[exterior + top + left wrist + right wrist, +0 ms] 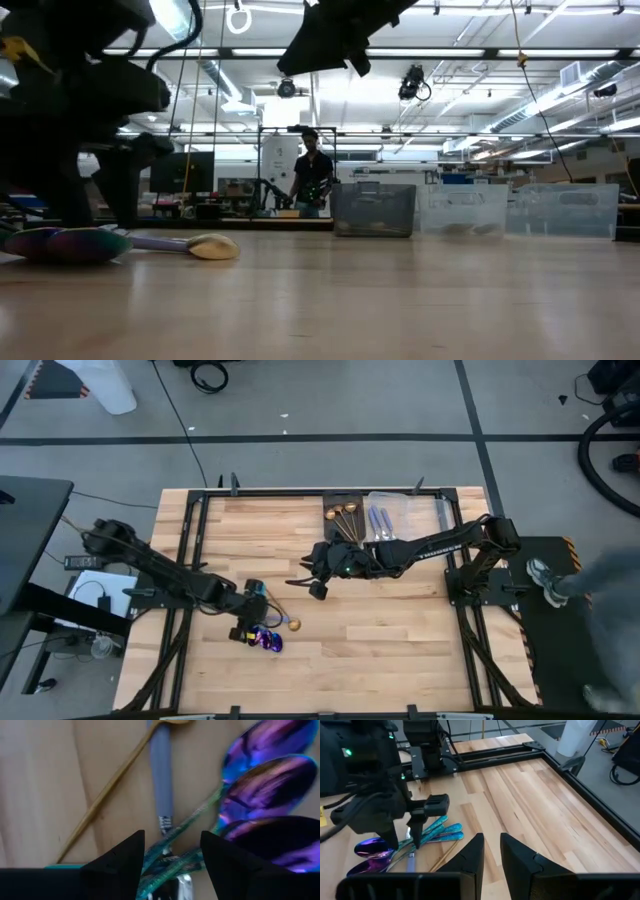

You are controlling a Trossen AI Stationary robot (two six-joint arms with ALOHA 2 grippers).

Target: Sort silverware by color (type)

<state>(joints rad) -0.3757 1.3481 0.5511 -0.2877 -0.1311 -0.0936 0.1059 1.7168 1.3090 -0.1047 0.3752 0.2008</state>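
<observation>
A small pile of silverware lies on the wood table at the near left: purple-rainbow spoons (270,785) with teal-blue handles (445,829), a gold spoon (293,625) and a utensil with a lavender-blue handle (161,775). My left gripper (172,857) points steeply down over the pile, open. Its fingers stand on either side of the iridescent handles (172,837). My right gripper (312,584) hangs well above mid-table, with a narrow gap between its fingers (472,855) and nothing in it. In the low view the pile (70,243) shows at the left, with my right gripper (330,40) high above. My left gripper comes at the bundle of iridescent handles (175,855) from above, slanting, one finger on each side and lying across them. Whether the fingertips touch the handles, I cannot tell. The utensils lie flat on the table.
At the table's far edge stand a dark tray (343,515) with gold spoons and a clear tray (383,520) with bluish utensils. Bare wood (400,630) spreads over the table's middle and near right. A person stands far off in the room (313,170).
</observation>
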